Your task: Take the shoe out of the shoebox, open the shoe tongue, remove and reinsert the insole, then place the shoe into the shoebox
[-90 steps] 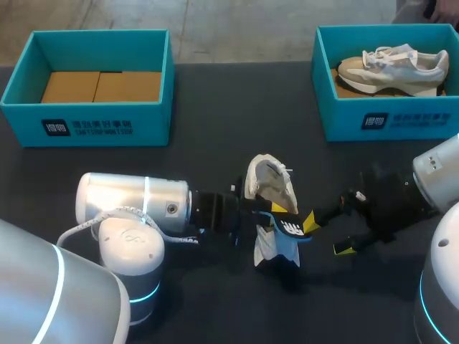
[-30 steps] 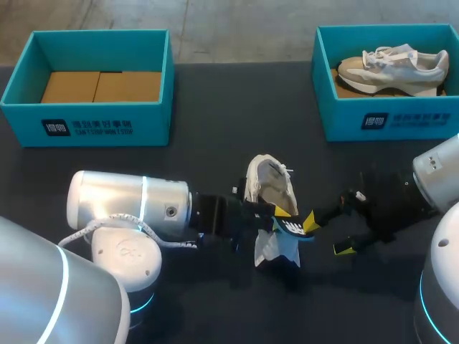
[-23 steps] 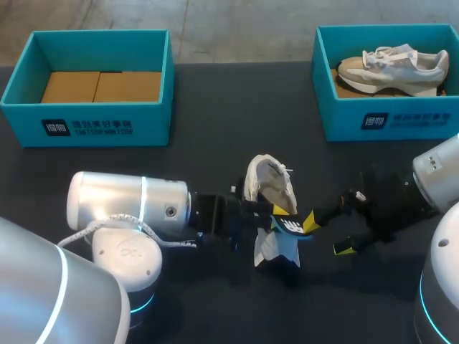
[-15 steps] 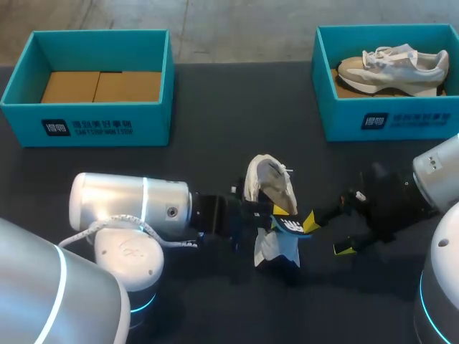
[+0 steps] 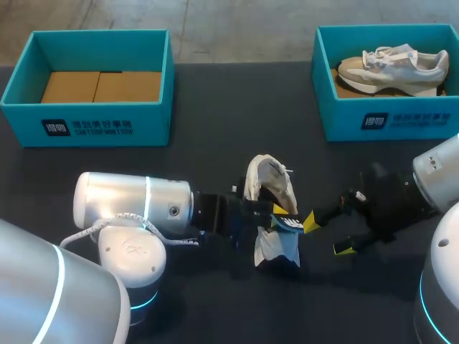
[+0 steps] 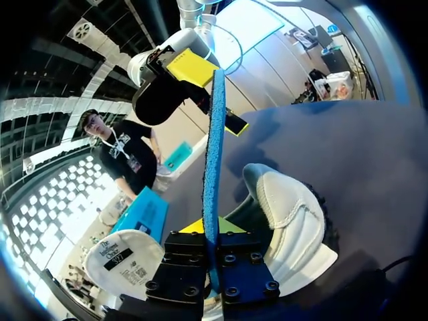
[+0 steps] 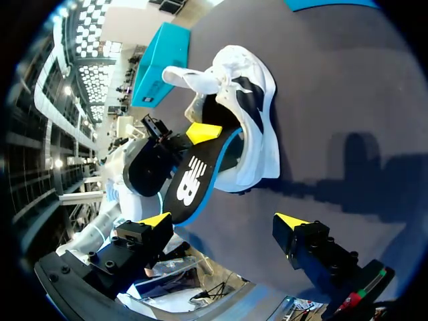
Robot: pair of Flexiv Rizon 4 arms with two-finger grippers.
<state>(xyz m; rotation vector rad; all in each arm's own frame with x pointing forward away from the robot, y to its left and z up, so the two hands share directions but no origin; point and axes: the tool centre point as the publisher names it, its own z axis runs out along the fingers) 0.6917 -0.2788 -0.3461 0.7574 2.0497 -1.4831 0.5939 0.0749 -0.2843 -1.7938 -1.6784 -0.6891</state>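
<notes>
Blue insole (image 5: 288, 225) is clamped by the left gripper (image 5: 277, 214), touching the white shoe (image 5: 269, 183) at mid-table, seen from above. Left wrist: it is pinched edge-on. Right wrist: the right gripper (image 7: 224, 224) stands open, apart. Insole step, I judge; next, feed it into the shoe.

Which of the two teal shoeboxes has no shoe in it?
The left shoebox: only brown cardboard shows inside it, while the right shoebox holds a pale sneaker.
</notes>
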